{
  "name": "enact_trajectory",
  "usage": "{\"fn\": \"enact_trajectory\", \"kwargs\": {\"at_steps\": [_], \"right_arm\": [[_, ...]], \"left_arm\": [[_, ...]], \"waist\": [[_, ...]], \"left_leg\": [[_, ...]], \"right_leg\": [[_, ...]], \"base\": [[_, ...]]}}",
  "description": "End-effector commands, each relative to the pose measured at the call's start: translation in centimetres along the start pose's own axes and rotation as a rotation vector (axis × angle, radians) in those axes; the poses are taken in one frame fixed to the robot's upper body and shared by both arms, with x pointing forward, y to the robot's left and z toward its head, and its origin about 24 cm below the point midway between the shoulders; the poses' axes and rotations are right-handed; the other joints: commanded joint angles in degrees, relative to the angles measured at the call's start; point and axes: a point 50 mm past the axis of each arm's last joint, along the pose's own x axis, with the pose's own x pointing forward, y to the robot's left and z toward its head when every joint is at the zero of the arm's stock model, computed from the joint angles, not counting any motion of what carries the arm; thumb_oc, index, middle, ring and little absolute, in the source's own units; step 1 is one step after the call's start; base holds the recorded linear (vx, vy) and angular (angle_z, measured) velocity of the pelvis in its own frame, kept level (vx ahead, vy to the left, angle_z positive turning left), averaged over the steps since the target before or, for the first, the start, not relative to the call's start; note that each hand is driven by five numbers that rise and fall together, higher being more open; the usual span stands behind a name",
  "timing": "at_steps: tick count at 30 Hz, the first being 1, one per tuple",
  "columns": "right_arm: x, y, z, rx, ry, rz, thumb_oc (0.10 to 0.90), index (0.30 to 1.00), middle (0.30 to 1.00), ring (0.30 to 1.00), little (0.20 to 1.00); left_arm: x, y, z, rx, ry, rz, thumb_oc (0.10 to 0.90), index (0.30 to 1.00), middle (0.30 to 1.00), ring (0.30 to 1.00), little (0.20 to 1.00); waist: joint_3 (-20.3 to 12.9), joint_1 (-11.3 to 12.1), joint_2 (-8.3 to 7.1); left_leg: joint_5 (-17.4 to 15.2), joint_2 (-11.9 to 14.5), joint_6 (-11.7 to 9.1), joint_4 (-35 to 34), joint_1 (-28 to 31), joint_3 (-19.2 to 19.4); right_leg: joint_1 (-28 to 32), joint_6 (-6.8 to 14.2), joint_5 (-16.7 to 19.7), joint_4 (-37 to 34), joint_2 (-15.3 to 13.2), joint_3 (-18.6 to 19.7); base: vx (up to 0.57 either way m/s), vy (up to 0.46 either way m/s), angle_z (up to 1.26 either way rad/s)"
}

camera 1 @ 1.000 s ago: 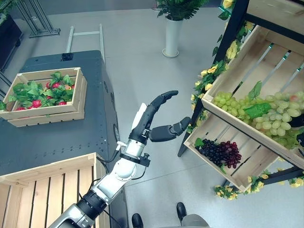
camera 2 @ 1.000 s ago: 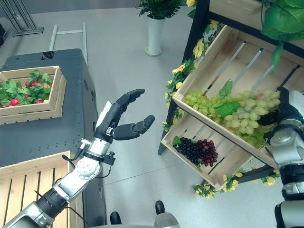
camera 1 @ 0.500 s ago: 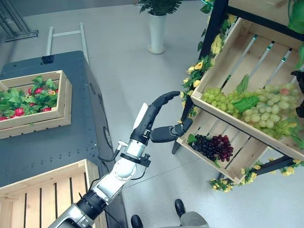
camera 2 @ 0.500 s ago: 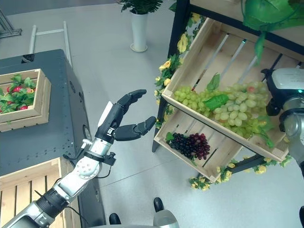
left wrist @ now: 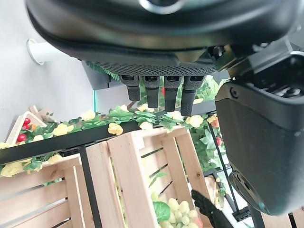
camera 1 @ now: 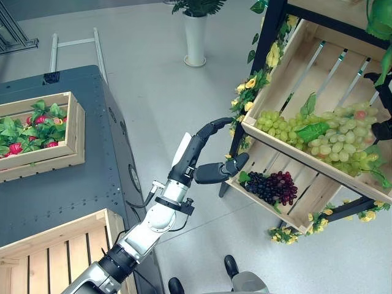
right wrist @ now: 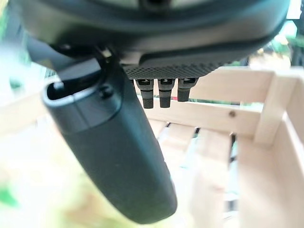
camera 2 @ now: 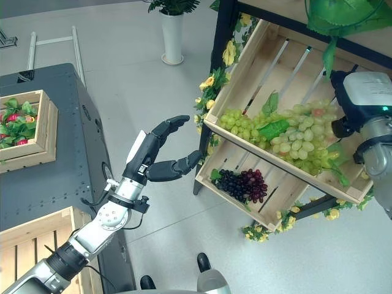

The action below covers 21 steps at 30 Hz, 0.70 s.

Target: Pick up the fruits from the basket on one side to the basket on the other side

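From the left eye view, the whole scene has slid leftward since a moment ago, so the robot has turned toward the slanted pale wooden crate of green grapes (camera 1: 318,131), while its left hand (camera 1: 202,156) stays raised over the grey floor (camera 1: 165,73), fingers spread and empty. In the right eye view the right hand (camera 2: 362,101) has reached that crate's far edge, beside the grapes, but is now rising away from them. Its wrist view shows straight, relaxed fingers (right wrist: 161,92) above bare slats, holding nothing; the dark cabinet (camera 1: 79,177) carries the leaf-filled wooden crate (camera 1: 37,135).

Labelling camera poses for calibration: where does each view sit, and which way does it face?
Left eye, head: looks down at the left hand reaching toward the crate of green grapes.
Right eye: same scene; right hand at that crate.
Left wrist: along its fingers toward the crates.
Right wrist: along its thumb into a wooden crate.
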Motion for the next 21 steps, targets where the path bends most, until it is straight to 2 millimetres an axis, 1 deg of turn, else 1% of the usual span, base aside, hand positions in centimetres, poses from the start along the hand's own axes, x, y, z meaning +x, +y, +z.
{"fn": "enact_trajectory", "kwargs": {"at_steps": [1, 2, 4, 6, 7, 8, 9, 10, 12, 15, 16, 18, 20, 21], "right_arm": [[0.7, -4.0, 0.2, 0.265, 0.006, -0.205, 0.8, 0.9, 0.9, 0.9, 0.9], [0.7, -3.6, 0.4, 0.355, 0.005, -0.204, 0.8, 0.9, 0.9, 0.9, 0.9], [0.6, -3.4, 0.6, 0.486, -0.004, -0.221, 0.8, 0.9, 0.9, 0.9, 0.9], [0.5, -3.2, 1.0, 0.706, -0.03, -0.237, 0.8, 0.9, 0.9, 0.9, 0.9], [0.4, -3.0, 1.4, 0.767, -0.042, -0.234, 0.8, 0.9, 0.9, 0.9, 0.9], [0.3, -2.7, 2.0, 0.886, -0.07, -0.217, 0.8, 0.9, 0.9, 0.9, 0.9], [0.2, -2.5, 2.1, 0.914, -0.075, -0.215, 0.8, 0.9, 0.9, 0.9, 0.9], [0.0, -1.9, 2.9, 1.029, -0.108, -0.197, 0.8, 0.9, 0.9, 0.9, 0.9], [-0.4, -1.3, 3.5, 1.111, -0.139, -0.173, 0.8, 0.9, 0.9, 0.9, 0.9], [-1.4, 0.1, 5.4, 1.389, -0.208, -0.098, 0.8, 0.9, 0.9, 0.9, 0.9], [-1.4, 0.1, 5.4, 1.39, -0.207, -0.098, 0.8, 0.9, 0.9, 0.9, 0.9], [-1.7, 0.5, 6.1, 1.483, -0.239, -0.062, 0.8, 0.9, 0.9, 0.9, 0.9], [-1.9, 0.6, 6.4, 1.492, -0.251, -0.057, 0.8, 0.9, 0.9, 0.9, 0.9], [-2.0, 0.6, 6.7, 1.47, -0.266, -0.061, 0.8, 0.9, 0.9, 0.9, 0.9]], "left_arm": [[3.3, 0.7, 5.4, -0.058, -0.337, 0.006, 0.8, 0.9, 0.9, 0.9, 0.9], [3.4, 0.8, 5.4, -0.059, -0.336, 0.013, 0.8, 0.9, 0.9, 0.9, 0.9], [3.5, 1.0, 5.4, -0.058, -0.337, 0.029, 0.8, 0.9, 0.9, 0.9, 0.9], [3.6, 1.4, 5.4, -0.057, -0.333, 0.042, 0.8, 0.9, 0.9, 0.9, 0.9], [3.7, 1.5, 5.3, -0.059, -0.33, 0.045, 0.8, 0.9, 0.9, 0.9, 0.9], [3.7, 1.7, 5.3, -0.064, -0.325, 0.052, 0.8, 0.9, 0.9, 0.9, 0.9], [3.7, 1.7, 5.3, -0.065, -0.324, 0.052, 0.8, 0.9, 0.9, 0.9, 0.9], [3.7, 1.8, 5.2, -0.066, -0.323, 0.057, 0.8, 0.9, 0.9, 0.9, 0.9], [3.5, 1.8, 5.1, -0.062, -0.324, 0.06, 0.8, 0.9, 0.9, 0.9, 0.9], [3.2, 2.1, 4.8, -0.056, -0.322, 0.084, 0.8, 0.9, 0.9, 0.9, 0.9], [3.2, 2.1, 4.7, -0.056, -0.322, 0.083, 0.8, 0.9, 0.9, 0.9, 0.9], [3.2, 2.0, 4.6, -0.054, -0.321, 0.094, 0.8, 0.9, 0.9, 0.9, 0.9], [3.1, 2.0, 4.5, -0.052, -0.321, 0.099, 0.8, 0.9, 0.9, 0.9, 0.9], [3.0, 2.0, 4.5, -0.049, -0.319, 0.108, 0.8, 0.9, 0.9, 0.9, 0.9]], "waist": [[-5.78, 1.29, -0.06], [-5.7, 1.32, 0.04], [-5.58, 1.33, 0.15], [-5.54, 1.29, 0.32], [-5.5, 1.21, 0.34], [-5.51, 1.17, 0.41], [-5.5, 1.15, 0.41], [-5.49, 1.06, 0.53], [-5.42, 1.04, 0.53], [-5.29, 0.9, 0.82], [-5.3, 0.92, 0.77], [-5.25, 0.9, 0.87], [-5.22, 0.94, 0.91], [-5.2, 0.98, 0.99]], "left_leg": [[-5.86, 2.76, -1.77, 0.53, 3.0, -1.16], [-5.85, 2.74, -1.78, 0.53, 3.08, -1.15], [-5.92, 2.69, -1.78, 0.53, 3.16, -1.28], [-6.07, 2.65, -1.83, 0.53, 3.34, -1.28], [-6.12, 2.62, -1.86, 0.53, 3.36, -1.31], [-6.21, 2.59, -1.87, 0.53, 3.42, -1.36], [-6.23, 2.57, -1.85, 0.53, 3.44, -1.38], [-6.32, 2.48, -1.75, 0.53, 3.44, -1.54], [-6.41, 2.47, -1.64, 0.53, 3.5, -1.61], [-6.57, 2.49, -1.55, 0.53, 3.76, -1.28], [-6.57, 2.49, -1.55, 0.53, 3.77, -1.28], [-6.65, 2.5, -1.5, 0.53, 3.81, -1.16], [-6.75, 2.47, -1.43, 0.53, 3.86, -1.29], [-6.78, 2.43, -1.32, 0.53, 3.9, -1.29]], "right_leg": [[-0.99, -0.34, 1.55, 0.08, 4.39, -2.35], [-0.95, -0.38, 1.57, 0.08, 4.32, -2.42], [-0.88, -0.46, 1.52, 0.08, 4.22, -2.53], [-0.75, -0.55, 1.45, 0.08, 4.18, -2.67], [-0.7, -0.56, 1.41, 0.08, 4.19, -2.65], [-0.64, -0.63, 1.34, 0.08, 4.18, -2.64], [-0.62, -0.65, 1.32, 0.08, 4.18, -2.65], [-0.6, -0.79, 1.25, 0.08, 4.26, -2.49], [-0.57, -0.89, 1.21, 0.08, 4.3, -2.41], [-0.4, -1.07, 1.08, 0.08, 4.33, -2.24], [-0.39, -1.07, 1.08, 0.08, 4.33, -2.24], [-0.37, -1.12, 1.02, 0.08, 4.34, -2.16], [-0.3, -1.16, 0.97, 0.08, 4.39, -2.09], [-0.23, -1.18, 0.94, 0.08, 4.39, -2.04]], "base": [[0.0, 0.0, 0.0], [0.0, 0.0, 0.0], [0.0, 0.0, 0.0], [0.0, 0.0, 0.0], [0.0, 0.0, 0.0], [0.0, 0.0, 0.0], [0.0, 0.0, 0.0], [0.0, 0.0, 0.0], [0.0, 0.0, 0.0], [0.0, 0.0, 0.0], [0.0, 0.0, 0.0], [0.0, 0.0, 0.0], [0.0, 0.0, 0.0], [0.0, 0.0, 0.0]]}}
